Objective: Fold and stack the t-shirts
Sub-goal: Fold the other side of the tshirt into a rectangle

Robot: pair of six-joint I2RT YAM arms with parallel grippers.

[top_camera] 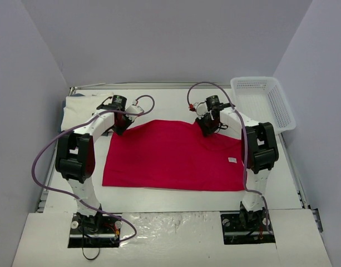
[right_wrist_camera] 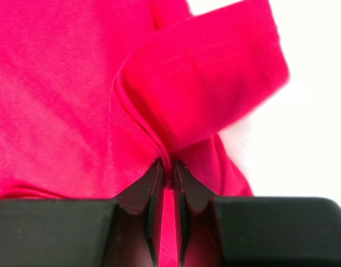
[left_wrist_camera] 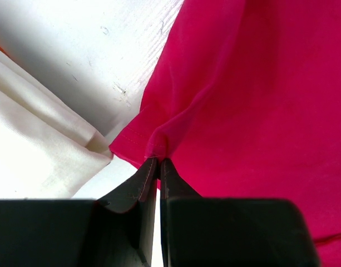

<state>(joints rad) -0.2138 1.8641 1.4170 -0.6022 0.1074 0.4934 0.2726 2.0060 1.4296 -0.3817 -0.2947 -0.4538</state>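
Observation:
A bright red t-shirt (top_camera: 170, 156) lies spread across the middle of the table. My left gripper (top_camera: 121, 127) is shut on a pinch of its far left corner, and in the left wrist view the red cloth (left_wrist_camera: 253, 100) bunches up between the closed tips of that gripper (left_wrist_camera: 159, 161). My right gripper (top_camera: 206, 129) is shut on the far right part of the shirt. In the right wrist view a fold of red fabric (right_wrist_camera: 59, 100) with a hemmed flap is clamped in the gripper (right_wrist_camera: 170, 166). A folded white t-shirt (top_camera: 81, 105) lies at the far left, its edge (left_wrist_camera: 31, 156) just beside the red corner.
A white plastic mesh basket (top_camera: 265, 103) stands at the far right corner. Grey walls close in the table on three sides. A small white label (top_camera: 232, 160) shows near the red shirt's right edge. Both arms arch over the shirt's sides.

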